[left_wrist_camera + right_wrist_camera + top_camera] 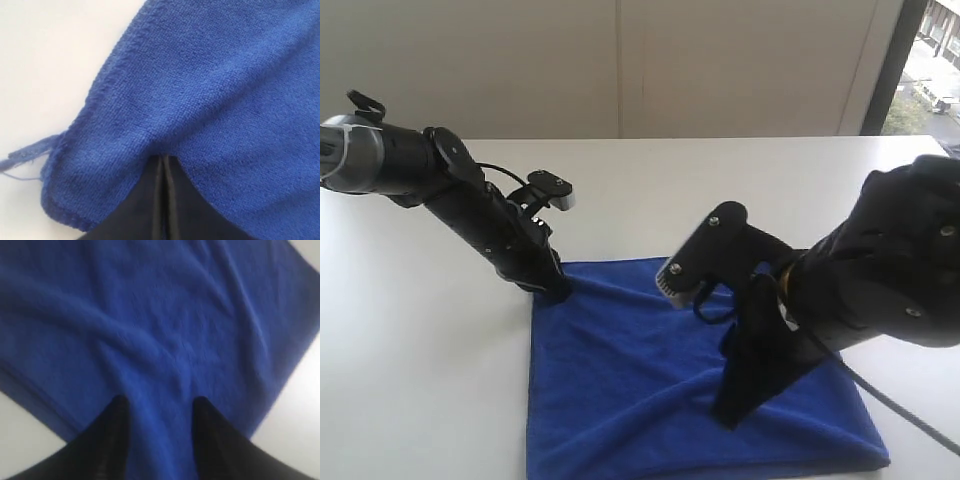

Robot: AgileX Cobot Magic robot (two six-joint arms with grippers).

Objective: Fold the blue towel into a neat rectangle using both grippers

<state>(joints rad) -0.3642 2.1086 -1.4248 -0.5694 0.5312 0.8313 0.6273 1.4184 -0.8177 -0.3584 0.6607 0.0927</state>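
The blue towel (630, 380) lies spread on the white table (420, 350), rumpled near its front right edge. My left gripper (558, 288) presses down at the towel's far left corner. In the left wrist view its jaws (162, 159) are together, with the towel (210, 85) pinched at their tips and a frayed thread (25, 157) trailing from the corner. My right gripper (728, 415) hovers low over the towel's right half. In the right wrist view that gripper (160, 402) stands open, wrinkled towel (150, 315) showing between its fingers.
A pale wall runs behind the table's back edge, and a window (925, 70) is at the far right. A black cable (890, 400) hangs from the right arm over the towel's right corner. Bare white tabletop surrounds the towel.
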